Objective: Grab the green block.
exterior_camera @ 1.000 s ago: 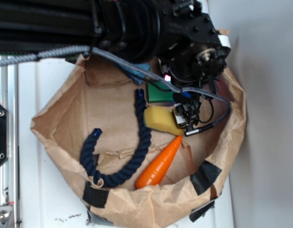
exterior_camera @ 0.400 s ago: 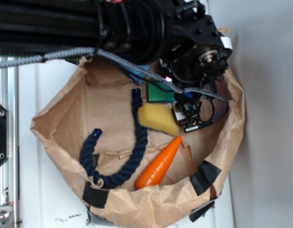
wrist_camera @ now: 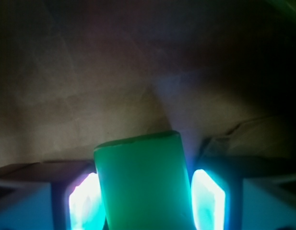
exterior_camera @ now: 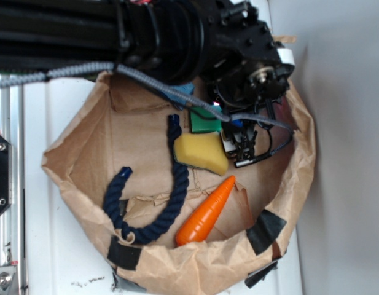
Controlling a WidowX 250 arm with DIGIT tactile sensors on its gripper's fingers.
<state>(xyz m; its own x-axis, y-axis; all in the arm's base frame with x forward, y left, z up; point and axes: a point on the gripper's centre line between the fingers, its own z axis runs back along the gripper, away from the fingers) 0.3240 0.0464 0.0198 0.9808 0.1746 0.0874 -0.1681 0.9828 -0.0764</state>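
Note:
In the wrist view the green block (wrist_camera: 140,182) fills the space between my two glowing pads (wrist_camera: 207,199), and each pad lies against one of its sides. My gripper (wrist_camera: 145,191) is shut on it, above brown paper. In the exterior view the green block (exterior_camera: 204,123) shows as a small patch at the back of the paper bag. My gripper (exterior_camera: 235,126) sits at its right end, mostly hidden under the black arm.
A yellow sponge (exterior_camera: 200,152) lies just below the block. An orange carrot (exterior_camera: 207,212) and a dark blue rope (exterior_camera: 177,184) lie lower in the brown paper bag (exterior_camera: 303,153). A light-blue piece (exterior_camera: 187,91) peeks out beneath the arm.
The arm and gripper have hardly moved. The yellow sponge has slid a little to the left. The carrot has not moved, but the rope's upper right part has shifted a little to the left.

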